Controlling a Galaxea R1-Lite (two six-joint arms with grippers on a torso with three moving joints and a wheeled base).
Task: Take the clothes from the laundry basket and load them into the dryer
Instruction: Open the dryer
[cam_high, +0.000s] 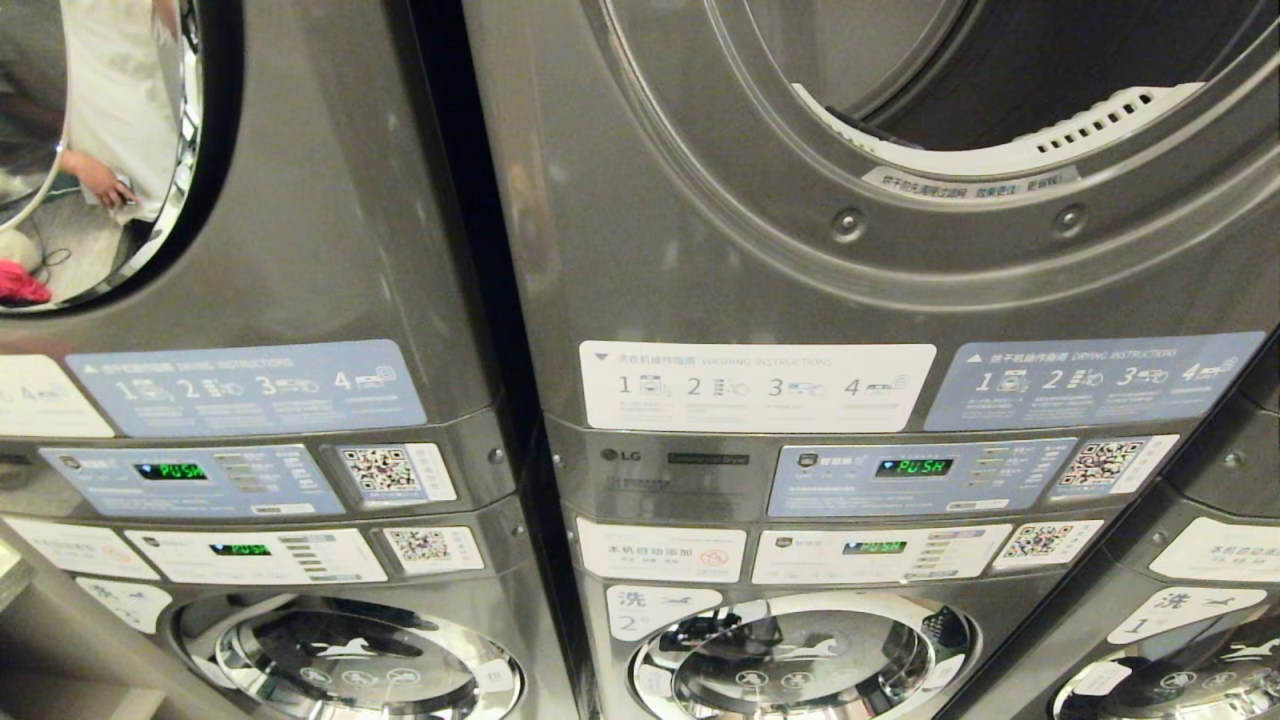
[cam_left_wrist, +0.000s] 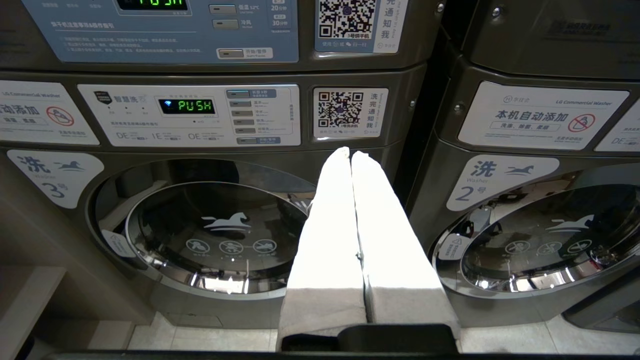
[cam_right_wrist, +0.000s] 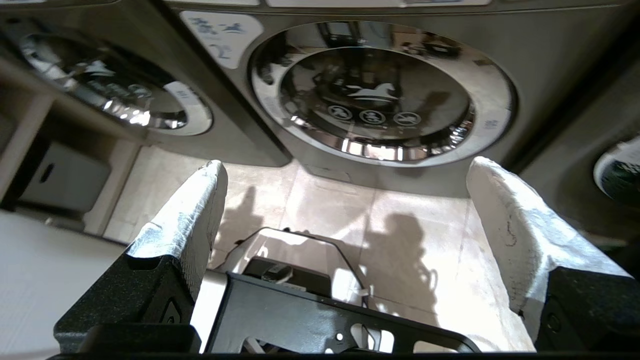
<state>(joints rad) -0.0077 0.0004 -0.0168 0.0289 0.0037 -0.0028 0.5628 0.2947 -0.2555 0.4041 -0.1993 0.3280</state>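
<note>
Your right gripper (cam_right_wrist: 345, 170) hangs wide open, empty, well above the floor; no basket visible, so reaching blind risks hitting the washer door (cam_right_wrist: 382, 92). Left gripper (cam_left_wrist: 351, 152) is closed, empty.

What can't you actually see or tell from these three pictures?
- Laundry basket and clothes: in no view.
- Dryer drum: head view's top edge cuts it off, so its contents are hidden.
- Washer doors: reflections hide the insides.
- Small print on the instruction stickers: too small to read.
- Both arms: outside the head view; only the shut left gripper and open right gripper show.
</note>
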